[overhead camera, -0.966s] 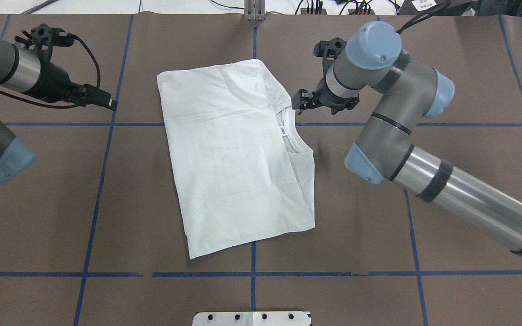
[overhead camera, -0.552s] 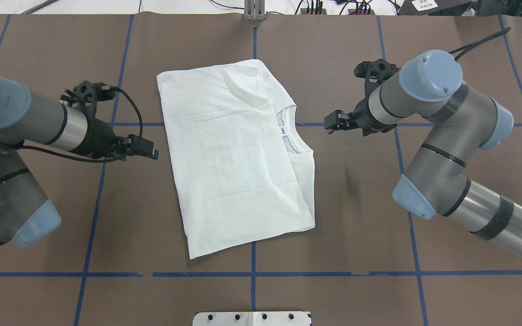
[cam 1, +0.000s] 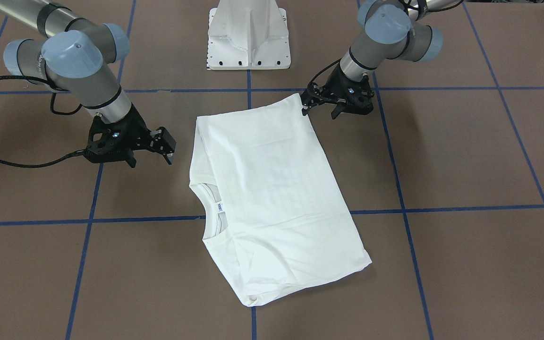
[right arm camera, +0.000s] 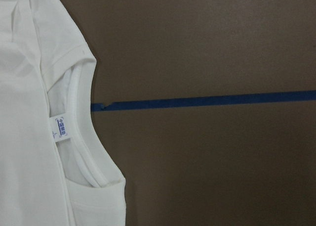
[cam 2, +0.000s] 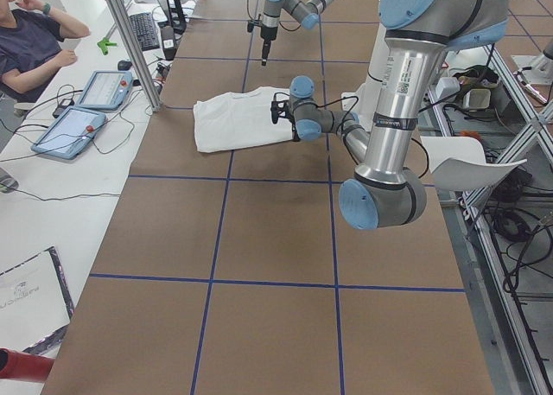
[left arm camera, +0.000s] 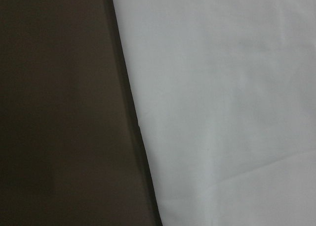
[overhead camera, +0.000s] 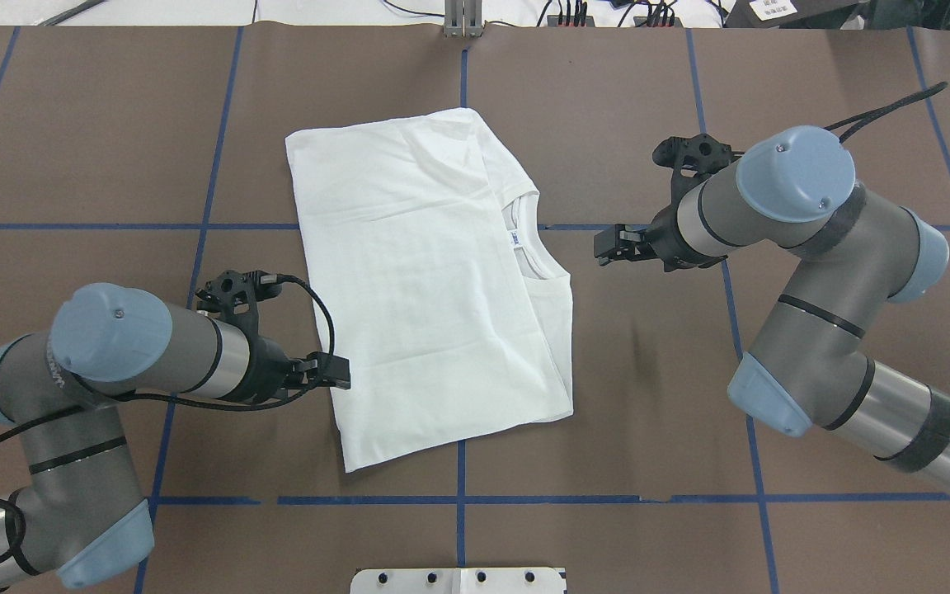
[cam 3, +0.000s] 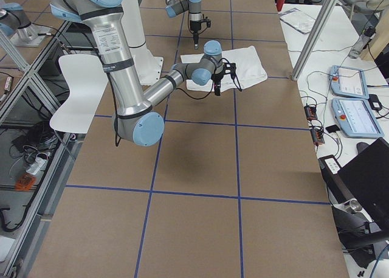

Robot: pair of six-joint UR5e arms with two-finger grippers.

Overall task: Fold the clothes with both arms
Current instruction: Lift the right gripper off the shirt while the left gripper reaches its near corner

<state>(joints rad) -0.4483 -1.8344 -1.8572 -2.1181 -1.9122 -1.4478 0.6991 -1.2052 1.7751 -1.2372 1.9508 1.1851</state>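
Note:
The clothes are one white T-shirt (overhead camera: 425, 280) folded into a rough rectangle mid-table, also in the front view (cam 1: 272, 189). Its ribbed collar (overhead camera: 529, 256) and blue-printed label (overhead camera: 514, 239) face the right side. My left gripper (overhead camera: 338, 373) hovers open at the shirt's left edge near the near-left corner (cam 1: 320, 111). The left wrist view holds only that shirt edge (left arm camera: 222, 107) against brown table. My right gripper (overhead camera: 609, 245) is open and empty over bare table, a short gap right of the collar (cam 1: 151, 158). The right wrist view shows the collar (right arm camera: 86, 137) and label (right arm camera: 60, 127).
Brown table (overhead camera: 648, 396) carries a grid of blue tape lines (overhead camera: 607, 498). The white metal pedestal (cam 1: 248, 33) stands at the robot's side. In the left side view a person (cam 2: 34, 41) sits by tablets (cam 2: 104, 88) beyond the table's far edge.
My left arm swept from the far left down along the shirt's left edge to its near-left corner. My right gripper drew back rightward from the collar, then held nearly still.

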